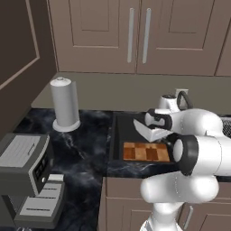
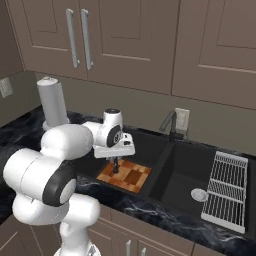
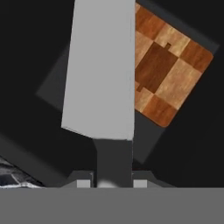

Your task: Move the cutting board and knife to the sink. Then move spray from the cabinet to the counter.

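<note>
Knife point(image 3: 99, 74), broad flat silver blade and short dark handle, hangs pinched by its handle in the gripper point(image 3: 113, 183) above the black sink point(image 2: 165, 150). Below it the cutting board point(image 2: 125, 175), rectangular and checkered in light and dark wood, lies inside the basin.

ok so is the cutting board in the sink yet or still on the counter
In the sink. The cutting board lies flat on the floor of the left basin of the sink, below the counter rim, under the knife.
</note>
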Controlling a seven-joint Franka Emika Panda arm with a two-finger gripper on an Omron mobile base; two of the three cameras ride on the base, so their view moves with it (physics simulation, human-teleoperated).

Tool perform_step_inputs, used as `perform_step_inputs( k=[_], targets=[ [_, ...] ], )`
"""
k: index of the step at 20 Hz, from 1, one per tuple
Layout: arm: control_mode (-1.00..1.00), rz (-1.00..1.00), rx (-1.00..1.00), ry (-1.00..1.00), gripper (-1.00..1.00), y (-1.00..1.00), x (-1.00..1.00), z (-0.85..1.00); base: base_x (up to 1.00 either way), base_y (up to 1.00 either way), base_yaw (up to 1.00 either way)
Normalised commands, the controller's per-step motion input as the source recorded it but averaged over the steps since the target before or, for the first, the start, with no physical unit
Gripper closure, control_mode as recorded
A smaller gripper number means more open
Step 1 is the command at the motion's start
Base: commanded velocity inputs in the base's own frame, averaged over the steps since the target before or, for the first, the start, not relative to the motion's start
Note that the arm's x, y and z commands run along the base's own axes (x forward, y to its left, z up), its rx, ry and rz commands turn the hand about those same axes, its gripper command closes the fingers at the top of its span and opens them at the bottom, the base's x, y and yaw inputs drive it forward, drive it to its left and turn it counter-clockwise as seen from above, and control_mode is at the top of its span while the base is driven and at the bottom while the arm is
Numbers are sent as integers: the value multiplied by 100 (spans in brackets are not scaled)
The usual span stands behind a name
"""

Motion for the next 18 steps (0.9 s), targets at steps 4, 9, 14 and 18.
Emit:
perform_step_inputs(
  k=[4,9,14,18],
  targets=[
    [-100,7,0,-1,100,-2,22,-41,0,0,0],
    [-100,11,0,-2,100,-6,22,-29,0,0,0],
    [-100,11,0,0,100,-3,19,-27,0,0,0],
    [-100,8,0,0,100,-2,22,-32,0,0,0]
  ],
)
